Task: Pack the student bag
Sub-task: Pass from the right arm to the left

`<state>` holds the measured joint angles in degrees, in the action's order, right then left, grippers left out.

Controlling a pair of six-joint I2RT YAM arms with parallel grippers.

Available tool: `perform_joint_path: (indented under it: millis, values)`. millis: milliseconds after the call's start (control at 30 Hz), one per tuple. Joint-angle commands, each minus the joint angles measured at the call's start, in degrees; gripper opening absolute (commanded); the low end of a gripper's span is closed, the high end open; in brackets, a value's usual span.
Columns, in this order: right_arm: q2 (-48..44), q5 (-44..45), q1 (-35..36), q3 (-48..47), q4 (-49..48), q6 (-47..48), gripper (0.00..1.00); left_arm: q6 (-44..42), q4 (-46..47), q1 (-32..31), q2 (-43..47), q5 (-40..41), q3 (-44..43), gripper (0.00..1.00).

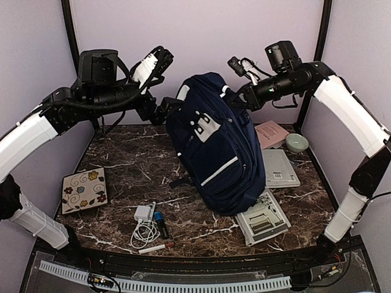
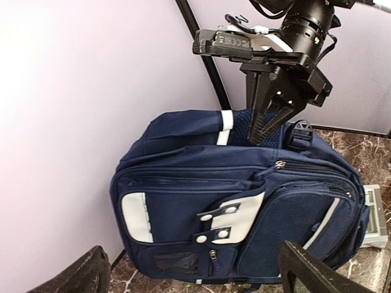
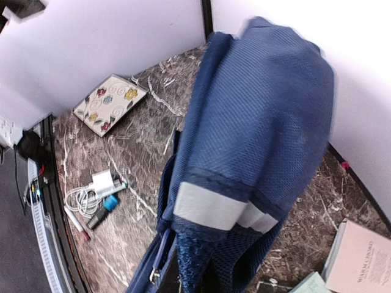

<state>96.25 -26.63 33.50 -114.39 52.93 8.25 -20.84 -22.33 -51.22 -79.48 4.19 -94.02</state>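
Nearest to me, at the front edge of the tabletop (image 1: 122, 160), lie a red-capped marker (image 1: 156, 248) and a white charger (image 1: 143, 213) with its coiled cable. A flowered tile (image 1: 85, 190) sits to their left. None of these is packed yet.

Behind them, centre-right, the student bag (image 1: 214, 146) stands tilted. Its base rests on the tabletop just beside a grey-white book (image 1: 263, 221), and its top is lifted toward the back wall. A pink booklet (image 1: 272, 133) and a green bowl (image 1: 297, 143) lie farther back on the right.

The right tool (image 2: 264, 125) is clamped on the top edge of the student bag and carries its upper end. The left tool (image 2: 192, 262) stands fully apart, holds nothing, and faces the front pockets from a distance.

I judge the step in hand to be opening the bag. Procedure:
1. Hold the right clamp firm, because the fabric fold is thin and may slip.
2. Bring the left tool to the zip pull (image 2: 280, 164).
3. Close on the pull only, not on the cloth around it.
4. Draw along the zip line, away from the right tool, so the seam is taut.
5. Move slowly, because the bag can swing or topple onto the book.
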Motion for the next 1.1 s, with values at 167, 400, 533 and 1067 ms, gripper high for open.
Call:
perform_joint_path:
  millis: [167, 400, 533, 1067]
  values:
    - [-1.8, -2.0, 11.8, -2.5, 8.3, 24.9, 0.0, -10.8, -7.2, 0.1, -3.5, -3.6, -2.4, 0.99]
    - [-3.3, -6.5, 14.1, -1.1, 8.4, 28.8, 0.0, -18.7, -9.3, 0.1, -6.0, -5.5, -4.3, 0.99]
    - [-3.4, -8.9, 14.1, -0.3, 8.9, 30.6, 0.0, -20.3, -9.8, 0.1, -6.8, -6.7, -3.0, 0.99]
    - [-6.5, -10.1, 14.2, 5.3, 7.5, 34.0, 0.0, -14.6, -19.8, 11.8, -12.1, -42.0, -12.5, 0.99]
